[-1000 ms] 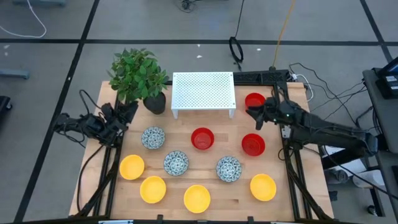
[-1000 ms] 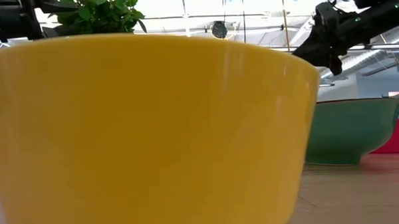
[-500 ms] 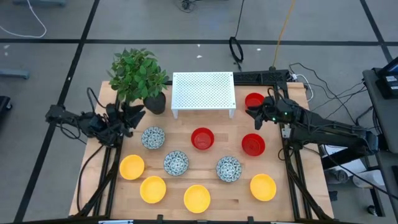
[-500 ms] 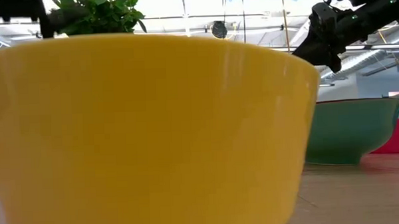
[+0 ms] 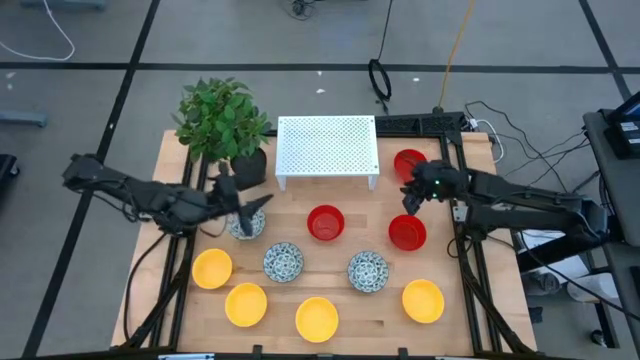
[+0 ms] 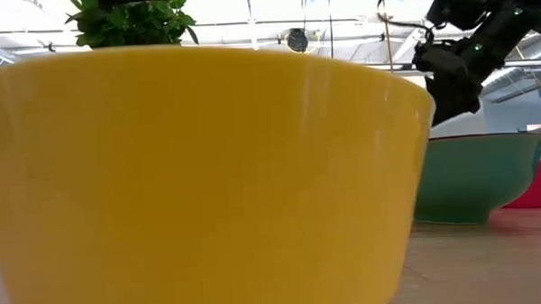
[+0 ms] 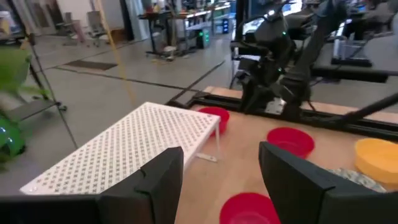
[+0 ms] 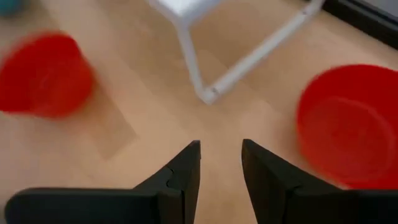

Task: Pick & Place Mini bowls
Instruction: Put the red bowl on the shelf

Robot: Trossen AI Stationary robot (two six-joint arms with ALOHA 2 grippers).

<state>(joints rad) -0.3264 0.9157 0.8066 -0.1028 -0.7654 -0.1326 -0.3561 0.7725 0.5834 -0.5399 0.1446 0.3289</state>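
Left gripper (image 5: 248, 205) half-open over the speckled blue-and-white ceramic bowl (image 5: 245, 224), probably lining up a grasp; right gripper (image 5: 411, 197), part-open and empty, hovers between two glossy red bowls (image 5: 407, 233).

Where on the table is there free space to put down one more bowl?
Bare wood lies between the white rack and the middle red bowl, and along the left edge beside the plant pot. The front rows of yellow bowls and speckled bowls are crowded.

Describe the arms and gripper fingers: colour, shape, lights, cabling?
Both arms are dark and slender. The left gripper has broad, flat black fingers; the right gripper has the same, tapering to points. Small green lights glow on the right arm; black cables run beside it.
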